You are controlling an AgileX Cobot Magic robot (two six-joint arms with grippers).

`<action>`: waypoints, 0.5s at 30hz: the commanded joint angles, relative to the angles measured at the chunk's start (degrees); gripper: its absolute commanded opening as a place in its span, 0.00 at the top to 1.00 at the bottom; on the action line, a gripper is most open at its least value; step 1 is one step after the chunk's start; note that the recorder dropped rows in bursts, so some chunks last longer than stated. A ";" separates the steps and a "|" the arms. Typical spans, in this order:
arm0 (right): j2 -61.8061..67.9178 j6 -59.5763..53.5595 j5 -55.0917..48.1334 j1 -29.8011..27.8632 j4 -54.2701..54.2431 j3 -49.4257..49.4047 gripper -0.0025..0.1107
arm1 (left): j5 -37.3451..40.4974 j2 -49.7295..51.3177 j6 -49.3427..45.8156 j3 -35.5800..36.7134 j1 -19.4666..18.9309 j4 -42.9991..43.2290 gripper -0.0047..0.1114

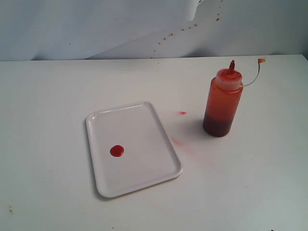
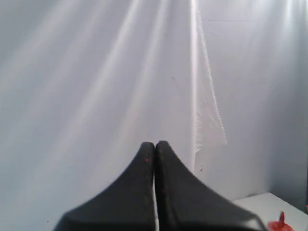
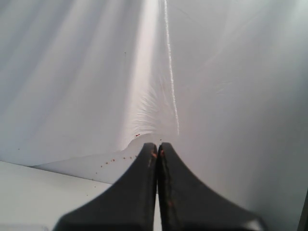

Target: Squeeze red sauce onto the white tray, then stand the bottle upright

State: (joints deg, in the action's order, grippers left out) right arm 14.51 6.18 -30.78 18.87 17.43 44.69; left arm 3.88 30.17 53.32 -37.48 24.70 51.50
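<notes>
The white tray [image 1: 139, 159] lies flat on the table left of centre, with a round blob of red sauce [image 1: 117, 150] on its left part. The bottle [image 1: 223, 102] stands upright to the right of the tray, its small cap [image 1: 261, 60] hanging out on a thin tether. Neither arm appears in the exterior view. My left gripper [image 2: 155, 144] is shut on nothing and faces the white backdrop; the bottle's red nozzle [image 2: 280, 223] shows at that view's corner. My right gripper [image 3: 157, 145] is also shut on nothing, facing the backdrop.
Faint pinkish-red smears [image 1: 182, 113] mark the table between tray and bottle. A white cloth backdrop [image 1: 96, 29] with small orange spots hangs behind the table. The table's back edge runs just behind the bottle.
</notes>
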 commanded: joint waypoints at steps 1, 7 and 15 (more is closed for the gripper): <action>-0.24 0.26 0.04 -0.02 0.24 0.03 0.98 | 1.48 -4.09 0.91 4.12 -5.23 -4.59 0.96; -0.24 0.26 0.04 -0.02 0.24 0.03 0.98 | -4.64 -12.35 1.03 12.79 -13.53 -8.19 0.96; -0.24 0.26 0.04 -0.02 0.24 0.03 0.98 | -13.11 -20.47 1.54 20.82 -21.47 -8.30 0.96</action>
State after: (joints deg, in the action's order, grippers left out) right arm 14.51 6.18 -30.92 18.87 17.43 44.69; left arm -7.87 11.89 53.95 -18.63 4.69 43.81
